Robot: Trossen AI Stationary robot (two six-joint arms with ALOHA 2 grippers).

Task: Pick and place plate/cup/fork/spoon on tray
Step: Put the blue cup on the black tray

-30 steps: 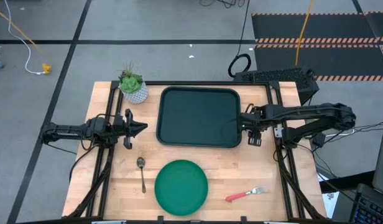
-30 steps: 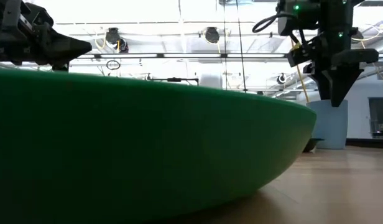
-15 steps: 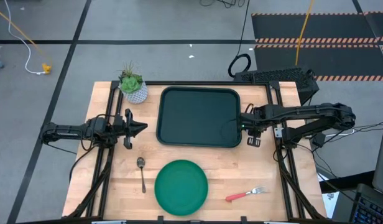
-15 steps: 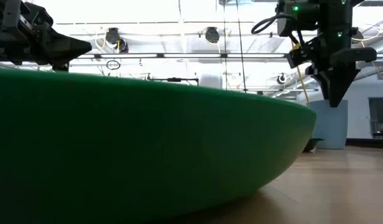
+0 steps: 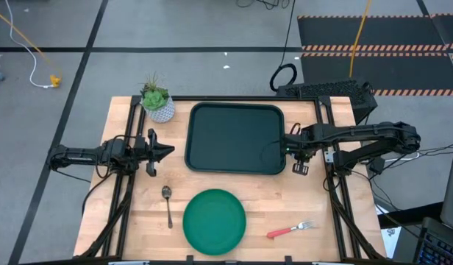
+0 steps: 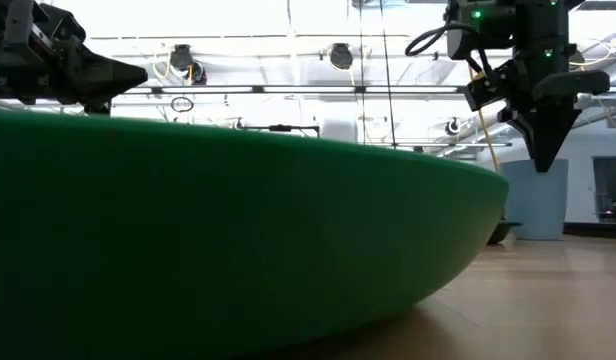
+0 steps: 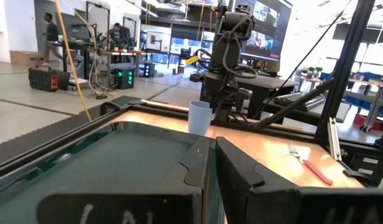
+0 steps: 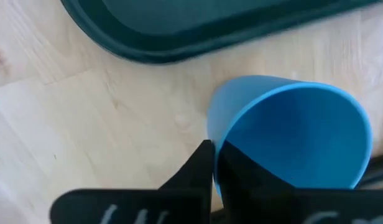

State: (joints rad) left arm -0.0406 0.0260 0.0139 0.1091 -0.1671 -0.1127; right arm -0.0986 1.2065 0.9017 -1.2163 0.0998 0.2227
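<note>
The tray sits in the middle of the table, a bit toward 12 o'clock, and nothing lies on it. The right gripper hangs just off the tray's 4 o'clock corner, right above the cup. The cup stands upright on the wood, just beside the tray's rim. In the right wrist view the two dark fingers are pressed close together, with their tips over the cup's near edge. It looks like they are closed on the cup's rim, one inside and one outside, holding it. The left gripper waits at 9 o'clock of the tray, well apart from it, with its fingers closed and nothing in them. The plate lies at 6 o'clock of the tray, near the table's front edge. The spoon lies just at the plate's 9 o'clock side. The fork lies at the plate's 3 o'clock side. A small plant pot stands at the tray's 10 o'clock corner.
</note>
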